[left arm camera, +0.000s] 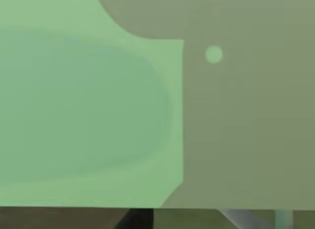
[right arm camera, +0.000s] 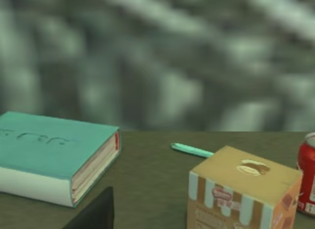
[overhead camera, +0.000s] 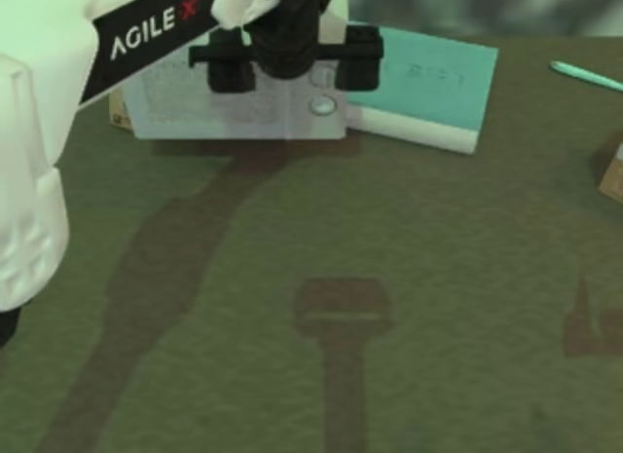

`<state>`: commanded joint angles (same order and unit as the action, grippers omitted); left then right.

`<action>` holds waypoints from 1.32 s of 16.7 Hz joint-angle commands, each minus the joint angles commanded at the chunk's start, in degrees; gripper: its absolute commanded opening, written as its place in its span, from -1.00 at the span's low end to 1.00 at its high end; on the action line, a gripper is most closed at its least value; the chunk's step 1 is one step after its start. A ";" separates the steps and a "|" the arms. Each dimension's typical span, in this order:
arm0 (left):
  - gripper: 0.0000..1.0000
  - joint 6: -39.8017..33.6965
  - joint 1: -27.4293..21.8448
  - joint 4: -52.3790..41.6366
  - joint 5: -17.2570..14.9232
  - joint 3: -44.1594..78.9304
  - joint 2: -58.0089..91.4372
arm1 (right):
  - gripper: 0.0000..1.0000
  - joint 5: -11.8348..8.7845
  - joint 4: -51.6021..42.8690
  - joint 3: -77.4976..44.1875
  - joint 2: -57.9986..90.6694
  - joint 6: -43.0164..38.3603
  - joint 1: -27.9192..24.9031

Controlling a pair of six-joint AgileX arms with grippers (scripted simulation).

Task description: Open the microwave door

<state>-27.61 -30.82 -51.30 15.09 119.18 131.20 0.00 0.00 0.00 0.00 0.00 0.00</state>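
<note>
A: Where's our left hand [overhead camera: 285,61]?

B: Top centre of the overhead view, over the small boxy white microwave [overhead camera: 238,107], near its two round silver knobs [overhead camera: 322,105]. It's open.

A: And the thin white speckled-window door [overhead camera: 209,100]?

B: It looks shut, running left from the hand. Our right arm isn't visible overhead.

Microwave [overhead camera: 234,122]: smooth white casing, plastic-looking; door window [overhead camera: 200,94] speckled grey, matt; knob [overhead camera: 322,106] silvery, metallic sheen. Teal book [right arm camera: 47,150]: matt smooth cover, paper page edges. Table [overhead camera: 389,258]: dark green, matt, faintly rough like cloth. Snack box [right arm camera: 241,192]: printed cardboard. Can [right arm camera: 307,172]: glossy red metal. Pen [right arm camera: 192,150]: smooth plastic.
</note>
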 joint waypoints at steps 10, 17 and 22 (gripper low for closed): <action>-1.00 0.00 0.00 0.00 0.00 0.00 0.00 | 1.00 0.00 0.00 0.00 0.00 0.00 0.00; -1.00 -0.55 -1.84 0.30 -1.28 -1.55 -0.16 | 1.00 0.00 0.00 0.00 0.00 0.00 0.00; -1.00 -1.16 -1.69 2.23 0.22 -8.09 -4.12 | 1.00 0.00 0.00 0.00 0.00 0.00 0.00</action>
<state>-28.77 -32.50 -49.08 15.30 111.09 127.08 0.00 0.00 0.00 0.00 0.00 0.00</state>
